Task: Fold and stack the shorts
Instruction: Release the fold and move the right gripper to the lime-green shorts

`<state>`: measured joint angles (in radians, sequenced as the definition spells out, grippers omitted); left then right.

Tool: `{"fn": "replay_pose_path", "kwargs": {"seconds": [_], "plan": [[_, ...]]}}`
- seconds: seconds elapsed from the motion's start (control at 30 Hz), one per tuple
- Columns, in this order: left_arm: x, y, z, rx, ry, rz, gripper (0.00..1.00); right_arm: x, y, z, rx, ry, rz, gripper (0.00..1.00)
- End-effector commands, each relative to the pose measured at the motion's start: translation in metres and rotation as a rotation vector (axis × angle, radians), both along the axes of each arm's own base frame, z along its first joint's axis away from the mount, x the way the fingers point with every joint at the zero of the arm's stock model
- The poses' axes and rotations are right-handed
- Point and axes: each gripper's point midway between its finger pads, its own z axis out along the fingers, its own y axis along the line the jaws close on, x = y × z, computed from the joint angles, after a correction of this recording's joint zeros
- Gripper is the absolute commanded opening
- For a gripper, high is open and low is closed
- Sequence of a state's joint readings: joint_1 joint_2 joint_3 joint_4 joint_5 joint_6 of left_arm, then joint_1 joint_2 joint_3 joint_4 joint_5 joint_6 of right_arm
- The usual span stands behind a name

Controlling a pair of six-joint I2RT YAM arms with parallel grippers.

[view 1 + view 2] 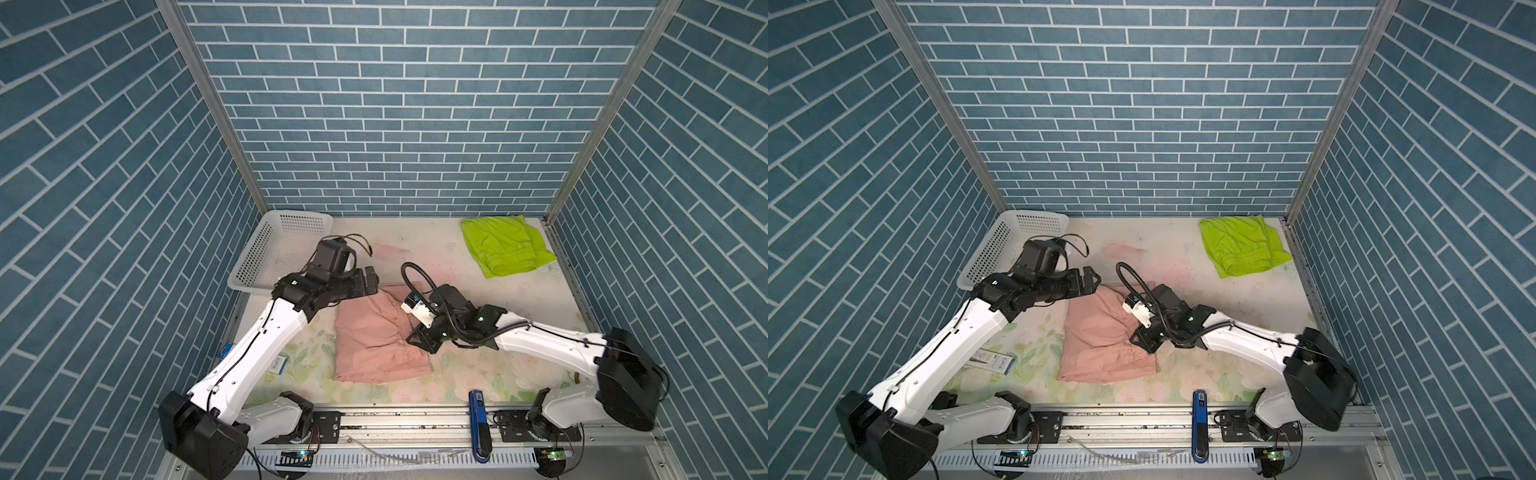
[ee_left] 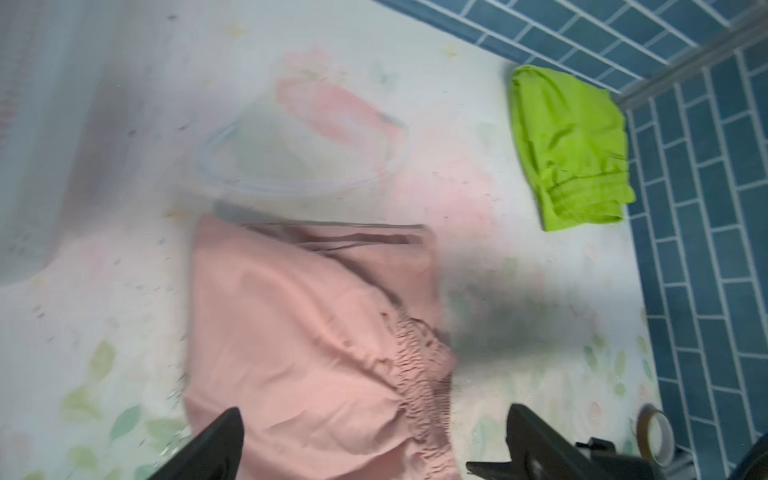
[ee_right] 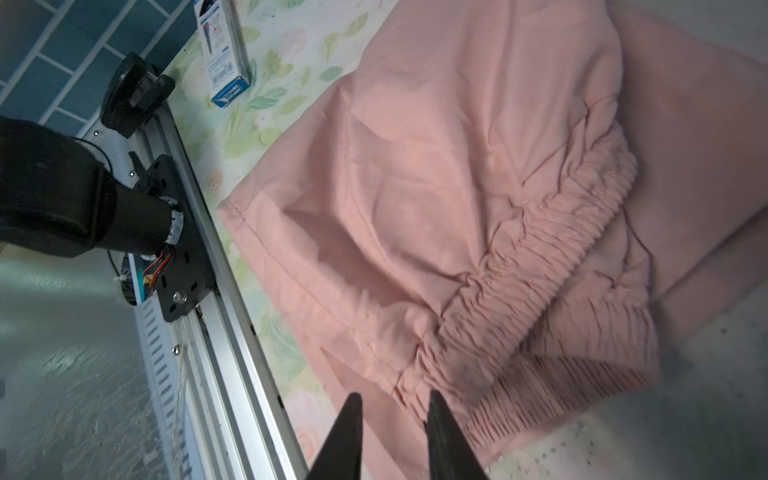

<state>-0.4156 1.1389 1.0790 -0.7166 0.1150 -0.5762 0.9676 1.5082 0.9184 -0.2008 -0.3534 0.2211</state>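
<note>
The salmon-pink shorts (image 1: 374, 336) (image 1: 1100, 340) lie folded over in the middle of the table, with the gathered waistband on the right side. My left gripper (image 1: 370, 280) (image 2: 374, 411) hovers open and wide above their far left corner, holding nothing. My right gripper (image 1: 411, 343) (image 3: 392, 395) stands at the waistband edge of these shorts (image 3: 457, 166). Its fingers are a narrow gap apart, and the cloth lies loose beneath them. The lime-green shorts (image 1: 505, 245) (image 1: 1241, 245) (image 2: 569, 145) lie folded at the back right corner, away from both grippers.
A white perforated basket (image 1: 257, 257) (image 1: 992, 249) stands at the back left, just behind the left arm. A small blue-and-white box (image 1: 992, 361) (image 3: 224, 54) lies at the left front. A blue tool (image 1: 478, 419) rests on the front rail. A tape roll (image 2: 656, 432) sits by the right wall.
</note>
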Motion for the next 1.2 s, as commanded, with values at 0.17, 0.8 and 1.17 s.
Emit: {"fn": "replay_pose_path", "kwargs": {"seconds": [0.17, 0.8, 1.17], "plan": [[-0.003, -0.024, -0.051, -0.134, -0.038, -0.118, 1.0, -0.019, -0.013, -0.066, -0.184, 0.192, 0.008, 0.1], [0.041, -0.078, -0.152, -0.108, 0.13, -0.278, 1.0, 0.154, -0.136, 0.051, -0.195, -0.129, -0.487, 0.35], [0.011, -0.053, -0.082, -0.082, 0.024, -0.256, 1.0, 0.339, -0.284, 0.028, -0.21, -0.038, -0.947, 0.25]]}}
